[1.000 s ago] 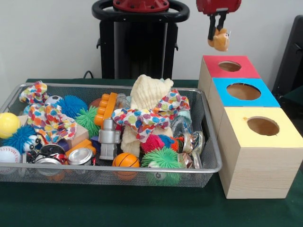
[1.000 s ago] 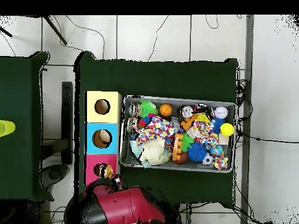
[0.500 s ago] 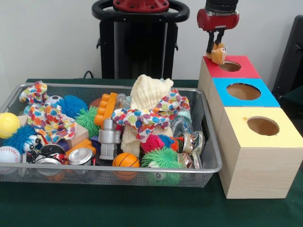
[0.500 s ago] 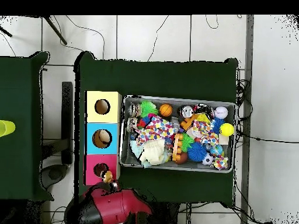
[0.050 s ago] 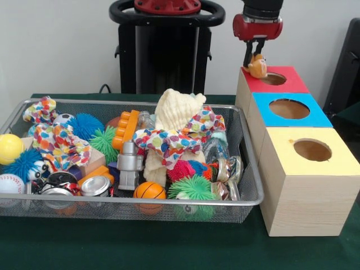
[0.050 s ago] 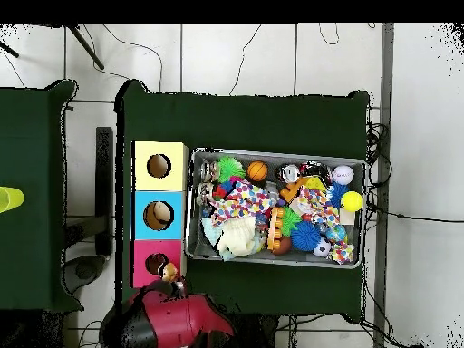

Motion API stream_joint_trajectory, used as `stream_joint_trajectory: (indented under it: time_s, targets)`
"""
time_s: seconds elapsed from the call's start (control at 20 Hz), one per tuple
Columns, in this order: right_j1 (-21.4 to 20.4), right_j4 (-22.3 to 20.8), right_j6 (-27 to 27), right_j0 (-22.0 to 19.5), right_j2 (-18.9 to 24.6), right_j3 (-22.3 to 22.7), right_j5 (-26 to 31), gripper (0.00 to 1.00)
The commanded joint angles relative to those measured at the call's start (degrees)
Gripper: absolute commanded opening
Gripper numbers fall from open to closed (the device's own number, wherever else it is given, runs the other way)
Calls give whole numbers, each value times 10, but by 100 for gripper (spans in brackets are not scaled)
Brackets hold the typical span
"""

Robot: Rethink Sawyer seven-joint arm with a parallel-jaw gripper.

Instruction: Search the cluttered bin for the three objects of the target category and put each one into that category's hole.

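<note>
Orange and brown, a small plush toy [image 5: 257,66] is held pinched between the black fingers [image 5: 248,53] of the gripper [image 5: 253,56], low over the far-left corner of the red-topped box [image 5: 281,84] as the front view shows it, just beside that box's round hole [image 5: 273,79]. Whether the toy touches the red top cannot be told. In the overhead view the toy [image 6: 169,271] is seen at the edge of the red box [image 6: 145,255], beside its hole [image 6: 157,265], with the red arm [image 6: 177,319] spread below it.

Three wooden boxes are set in a row, touching one another: the red-topped one, a blue-topped box [image 5: 289,115] in the middle and a yellow-topped box [image 5: 306,180] at the other end, each with a round hole in its top. Something pale is seen inside the blue box's hole [image 6: 158,216] from above.

Beside the boxes a wire mesh bin [image 5: 250,198] is placed on the green-covered desk [image 5: 169,247]. It is filled with clutter: a cream knitted cloth [image 5: 177,109], a multicoloured spotted fabric [image 5: 180,138], an orange building block [image 5: 126,129], a silver toy robot [image 5: 130,164], a small basketball [image 5: 149,191], green spiky balls [image 5: 194,188], a blue spiky ball [image 5: 84,125], a yellow ball [image 5: 9,147], a baseball [image 5: 10,184] and metal cans [image 5: 95,185].
</note>
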Motion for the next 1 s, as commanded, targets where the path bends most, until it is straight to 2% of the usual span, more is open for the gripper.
stream_joint_trajectory:
  time_s: [0.05, 0.45, 0.8, 1.0]
  targets:
    - [44, 58, 149, 19, -12, -69, 7, 0]
    - [39, 102, 148, 59, -32, -90, 39, 0]
    - [68, 133, 144, 76, -33, -113, 30, 0]
    - [73, 140, 134, 77, -27, -110, 28, 0]
